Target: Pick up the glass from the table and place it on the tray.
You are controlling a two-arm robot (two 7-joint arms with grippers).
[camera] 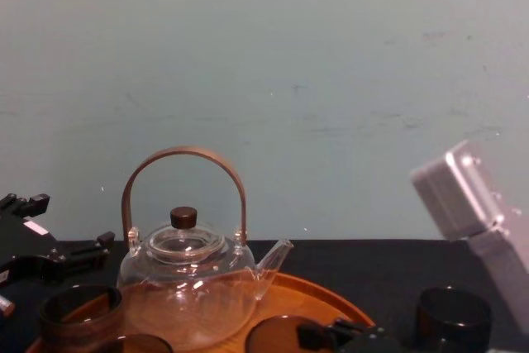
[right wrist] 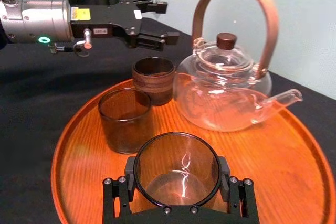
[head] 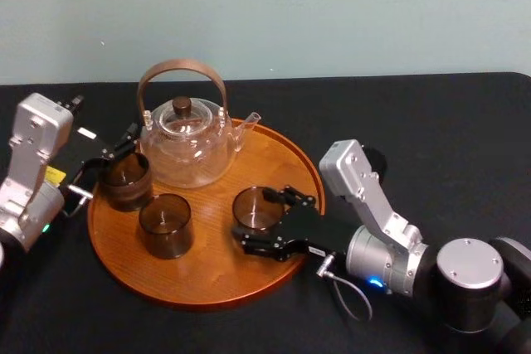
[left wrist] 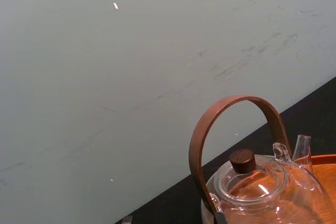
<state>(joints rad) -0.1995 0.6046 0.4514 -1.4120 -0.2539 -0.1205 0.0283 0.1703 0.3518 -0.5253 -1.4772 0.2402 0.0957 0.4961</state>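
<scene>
The tray (head: pixel 207 288) is a round disc of orange-brown wood with visible grain and a low raised rim, lying on a matte black worktop (head: pixel 431 122); at its rear stands a clear, rounded glass teapot (head: pixel 187 151) with a bent brown hoop handle, a dark knob on the lid and a thin spout. The glass (head: pixel 254 208) is a smooth, straight-walled cylinder of smoky brown tint, thin-rimmed and upright; it sits over the tray's right side, inside the rim, though I cannot tell whether its base touches the wood. The right gripper (head: pixel 264 221) is clenched on it, one black finger against each side. A plain tumbler (head: pixel 165 225) of the same tint stands apart to its left, and a darker ribbed cup (head: pixel 126 180) near the tray's left rim; bare wood lies open between them and along the front. The left gripper (head: pixel 116 153) hangs released just above the ribbed cup, grasping nothing. Another dark cup (camera: pixel 452 313) stands on the worktop, right of the tray.
</scene>
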